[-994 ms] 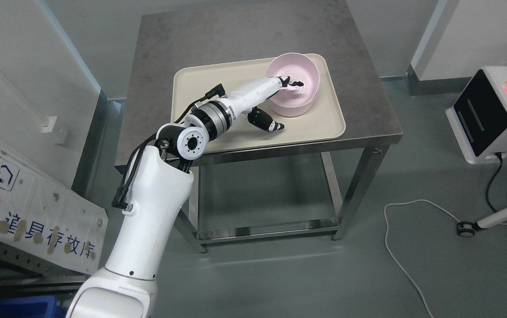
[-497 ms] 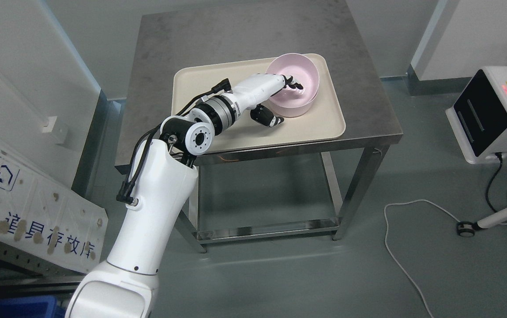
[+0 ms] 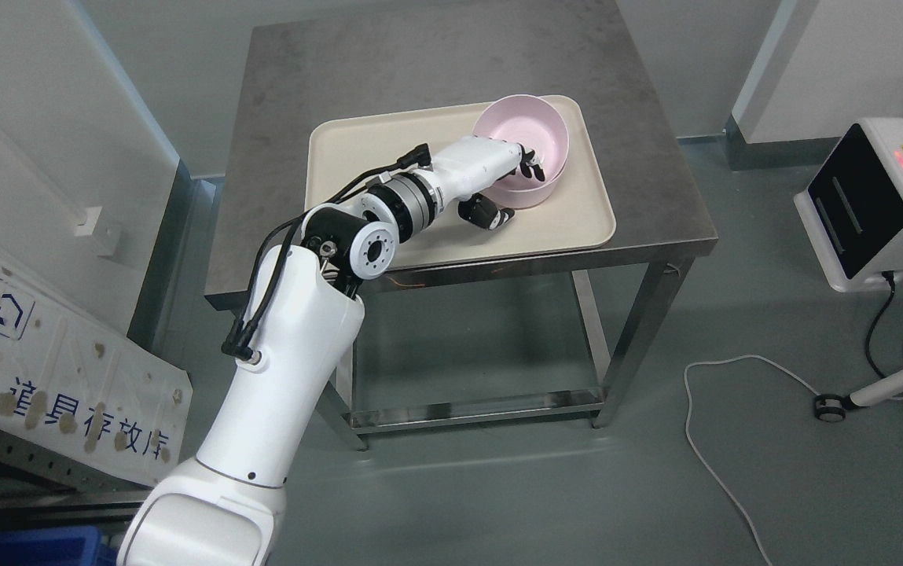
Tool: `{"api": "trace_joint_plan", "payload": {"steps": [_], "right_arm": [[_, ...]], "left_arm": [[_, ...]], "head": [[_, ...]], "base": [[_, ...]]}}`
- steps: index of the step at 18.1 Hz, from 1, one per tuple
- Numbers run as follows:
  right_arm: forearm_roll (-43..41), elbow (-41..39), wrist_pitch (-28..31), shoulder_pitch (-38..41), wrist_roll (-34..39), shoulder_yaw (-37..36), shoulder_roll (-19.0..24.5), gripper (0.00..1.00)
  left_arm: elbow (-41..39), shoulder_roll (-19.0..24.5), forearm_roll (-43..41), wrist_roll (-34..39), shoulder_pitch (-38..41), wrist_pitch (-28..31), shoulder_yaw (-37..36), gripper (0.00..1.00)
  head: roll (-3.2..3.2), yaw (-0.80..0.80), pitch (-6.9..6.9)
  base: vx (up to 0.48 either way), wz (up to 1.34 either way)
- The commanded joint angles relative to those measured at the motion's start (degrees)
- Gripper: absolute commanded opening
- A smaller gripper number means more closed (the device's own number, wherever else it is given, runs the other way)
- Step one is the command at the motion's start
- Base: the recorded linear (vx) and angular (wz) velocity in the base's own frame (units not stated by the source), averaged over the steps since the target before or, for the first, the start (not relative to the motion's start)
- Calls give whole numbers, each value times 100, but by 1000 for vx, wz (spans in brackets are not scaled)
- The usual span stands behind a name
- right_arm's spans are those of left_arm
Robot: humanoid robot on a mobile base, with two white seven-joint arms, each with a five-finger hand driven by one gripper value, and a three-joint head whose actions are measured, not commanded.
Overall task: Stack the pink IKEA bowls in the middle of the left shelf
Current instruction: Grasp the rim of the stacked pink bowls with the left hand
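A pink bowl (image 3: 534,126) stands at the far right corner of a beige tray (image 3: 365,157) on a steel table (image 3: 388,71). My left arm reaches up from the lower left across the tray. My left hand (image 3: 511,189) is at the bowl's near wall. Its fingers (image 3: 528,163) curl over the rim into the bowl, and the thumb (image 3: 490,215) sits outside, low against the wall. The wall is between them, not yet pinched. The bowl rests on the tray. No shelf or second bowl shows.
A white device (image 3: 868,204) with a dark screen stands on the floor at right, with a cable (image 3: 702,448) trailing across the floor. A white printed panel (image 3: 50,377) leans at the lower left, above a blue bin (image 3: 19,546).
My left hand has turned and come down a little. The fingers, stretched into the bowl before, have curled over its rim, and the thumb has closed in on the outer wall. The bowl has not moved.
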Motion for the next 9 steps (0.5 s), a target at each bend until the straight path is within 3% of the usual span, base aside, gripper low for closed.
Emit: {"api": "trace_joint_plan", "payload": {"steps": [1,9], "right_arm": [[44,0,3,0,17,-62,-100,100],[44,0,3,0,17,-62,-100,100]], "left_arm": [[50,92,-64,2,-22,-69,-170,36],[59,92,-55,37,-22,-446,480,7]], "head": [[0,0,0],[0,0,0]], "base": [[0,0],[0,0]]}}
